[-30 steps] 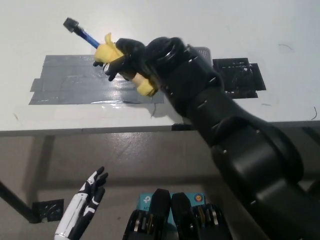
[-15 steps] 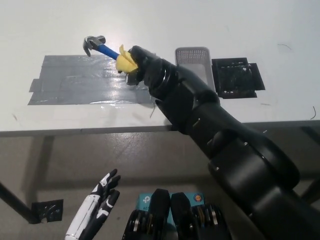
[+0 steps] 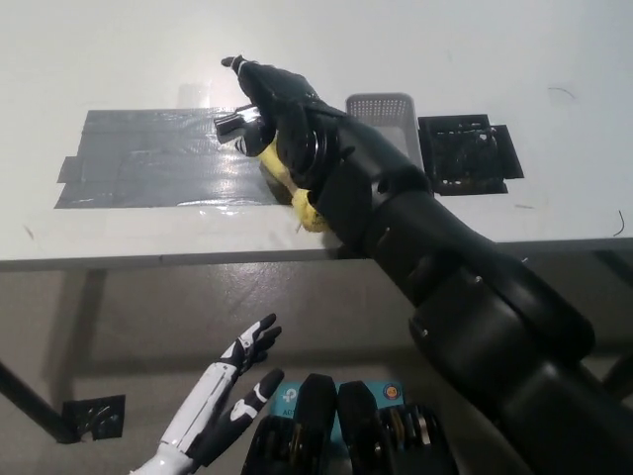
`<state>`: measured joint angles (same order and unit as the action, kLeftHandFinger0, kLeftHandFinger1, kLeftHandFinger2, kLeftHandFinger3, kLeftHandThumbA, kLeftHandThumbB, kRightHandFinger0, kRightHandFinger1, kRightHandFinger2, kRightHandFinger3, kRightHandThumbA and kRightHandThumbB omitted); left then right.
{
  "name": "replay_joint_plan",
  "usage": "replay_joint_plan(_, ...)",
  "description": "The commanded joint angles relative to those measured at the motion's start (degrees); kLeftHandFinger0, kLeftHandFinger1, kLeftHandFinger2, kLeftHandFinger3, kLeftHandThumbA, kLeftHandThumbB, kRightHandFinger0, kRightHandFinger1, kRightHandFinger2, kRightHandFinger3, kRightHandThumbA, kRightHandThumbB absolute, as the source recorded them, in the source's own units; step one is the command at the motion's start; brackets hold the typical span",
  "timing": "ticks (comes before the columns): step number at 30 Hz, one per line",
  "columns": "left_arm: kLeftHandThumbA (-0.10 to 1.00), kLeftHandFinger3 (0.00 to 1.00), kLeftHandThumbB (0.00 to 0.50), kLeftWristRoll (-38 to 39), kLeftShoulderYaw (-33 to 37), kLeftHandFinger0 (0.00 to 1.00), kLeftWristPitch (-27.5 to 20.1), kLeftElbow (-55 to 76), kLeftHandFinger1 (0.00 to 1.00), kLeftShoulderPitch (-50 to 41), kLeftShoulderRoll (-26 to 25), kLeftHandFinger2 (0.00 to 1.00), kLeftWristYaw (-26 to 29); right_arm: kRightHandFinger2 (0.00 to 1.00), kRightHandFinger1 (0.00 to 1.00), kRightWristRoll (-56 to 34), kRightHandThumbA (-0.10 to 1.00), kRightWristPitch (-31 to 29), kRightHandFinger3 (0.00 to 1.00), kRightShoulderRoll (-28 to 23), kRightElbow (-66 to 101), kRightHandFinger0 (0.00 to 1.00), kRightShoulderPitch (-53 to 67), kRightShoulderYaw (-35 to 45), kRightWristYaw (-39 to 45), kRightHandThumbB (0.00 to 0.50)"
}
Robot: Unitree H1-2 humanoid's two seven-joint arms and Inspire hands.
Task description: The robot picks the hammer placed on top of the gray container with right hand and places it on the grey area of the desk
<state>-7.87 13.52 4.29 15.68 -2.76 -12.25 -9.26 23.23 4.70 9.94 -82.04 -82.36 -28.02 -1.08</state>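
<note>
Since the earlier frames the hammer [image 3: 265, 153] had come down from its raised pose, blue shaft and head pointing up and left, to lie low over the right end of the grey area [image 3: 148, 168], and the right hand [image 3: 282, 109] had turned over on top of it. Only scraps of the hammer showed: its dark metal head at the hand's left edge, just over the tape, and bits of yellow grip below the hand and under the wrist, near the desk's front edge. Most of it was hidden beneath the black palm and forearm. The hand lay stretched across it with fingers [image 3: 247, 71] reaching up and left, but whether they were closed on the handle or had let go could not be made out, nor whether the hammer rested on the tape. The container [image 3: 381, 107] stood just to the right of the forearm, with a black mat [image 3: 465, 148] beside it on the white desk [image 3: 495, 49]. The left hand [image 3: 229, 401] hung in front of the desk at lower left, fingers spread and holding nothing; it had drifted right and up.
</note>
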Motion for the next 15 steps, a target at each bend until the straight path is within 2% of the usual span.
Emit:
replay_joint_plan(1,0.88,1.00,0.173,-0.82,0.40,1.00,-0.38,1.05,1.00,1.05,-0.32,1.00,-1.44,1.00,1.00,0.71,0.89,-2.77,1.00,-1.38,1.43,1.00,-4.01,0.17,1.68,0.500)
replay_joint_plan(3,0.88,1.00,0.167,-1.29,0.44,1.00,-0.44,0.84,1.00,1.32,-0.34,1.00,-1.37,1.00,1.00,0.61,0.93,-3.22,1.00,-1.60,1.46,1.00,-4.09,0.28,1.90,0.500)
replay_joint_plan(8,0.86,1.00,0.179,-0.89,0.09,1.00,-0.52,-0.02,1.00,1.70,0.13,1.00,-1.50,1.00,1.00,-1.12,0.94,-4.37,1.00,-2.60,2.06,1.00,-5.04,2.57,2.16,0.500)
replay_joint_plan(11,0.86,1.00,0.177,-0.94,-0.14,1.00,-0.80,-0.34,1.00,1.58,0.40,1.00,-1.26,1.00,1.00,-1.59,0.99,-5.49,1.00,-3.77,3.18,1.00,-6.51,3.81,2.92,0.500)
replay_joint_plan(13,0.86,1.00,0.179,-1.12,-0.33,1.00,-1.20,-0.84,1.00,2.00,0.50,1.00,-1.08,1.00,1.00,-2.56,1.00,-7.90,1.00,-5.87,4.96,1.00,-8.49,5.25,4.10,0.500)
replay_joint_plan(14,0.87,1.00,0.169,-1.64,-0.31,1.00,-1.58,-1.22,1.00,2.49,0.46,1.00,-0.93,1.00,1.00,-3.92,0.96,-9.30,1.00,-7.09,6.38,1.00,-9.45,6.92,4.63,0.493)
replay_joint_plan(15,0.87,1.00,0.161,-1.88,-0.35,1.00,-1.90,-1.48,1.00,2.75,0.33,1.00,-0.91,1.00,1.00,-4.47,0.99,-9.58,1.00,-8.52,8.42,1.00,-10.40,8.00,5.37,0.499)
